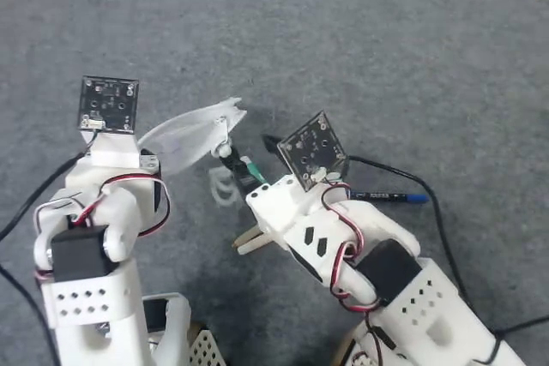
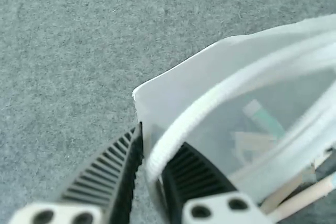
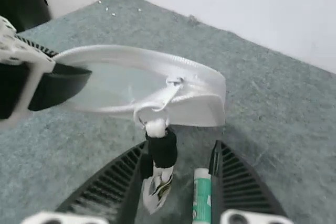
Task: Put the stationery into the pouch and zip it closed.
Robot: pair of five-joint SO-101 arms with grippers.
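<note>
A translucent white pouch (image 1: 190, 133) hangs above the grey carpet, its zipper mouth open. My left gripper (image 2: 152, 145) is shut on one end of the pouch (image 2: 236, 77), pinching the zipper edge. My right gripper (image 3: 178, 148) is open at the other end of the pouch (image 3: 131, 85). The zipper pull (image 3: 157, 111) and its black tag (image 3: 161, 148) dangle between the fingers. A green and white pen (image 3: 201, 198) lies close to one finger, and I cannot tell whether it touches. In the high view this pen (image 1: 254, 168) sits at the right gripper (image 1: 240, 169).
A blue-capped black pen (image 1: 386, 197) lies on the carpet to the right of the right arm, beside its cable. Pale wooden sticks (image 1: 257, 242) lie under that arm and also show below the pouch as wooden sticks (image 2: 299, 192). Open carpet stretches toward the far wall.
</note>
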